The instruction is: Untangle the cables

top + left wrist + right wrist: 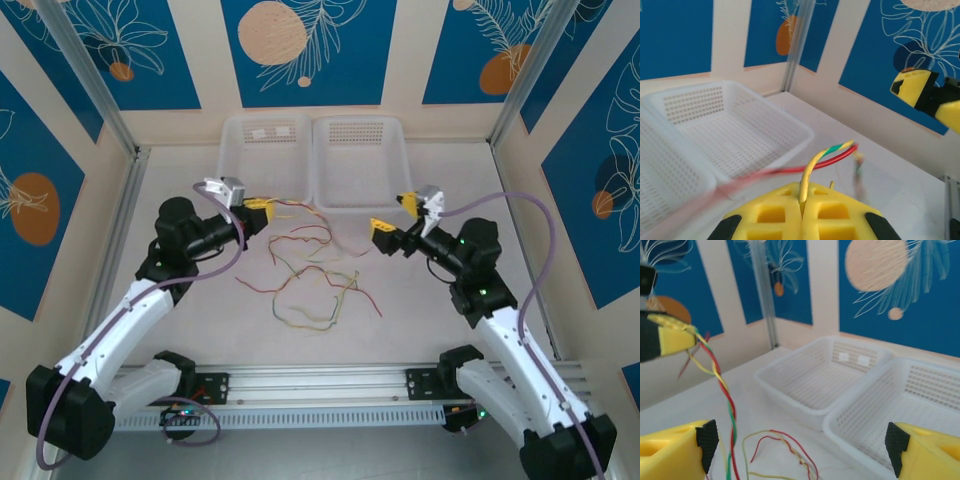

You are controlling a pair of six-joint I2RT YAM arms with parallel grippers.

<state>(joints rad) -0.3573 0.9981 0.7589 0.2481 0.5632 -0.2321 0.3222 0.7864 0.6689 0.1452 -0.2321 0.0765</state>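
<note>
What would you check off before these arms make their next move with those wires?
1. Left gripper has a grip: ok, shut on the yellow-green cable.
2. Right gripper ready to grasp: ok, jaws wide open, holding nothing.
3. Hanging strand lined up inside the right jaws: cannot tell; it passes close by one finger.
4. Cables untangled: not ok; the lifted strands twist together, and the pile on the table crosses over itself.
5. Grippers apart from each other: ok, a gap separates them.
</note>
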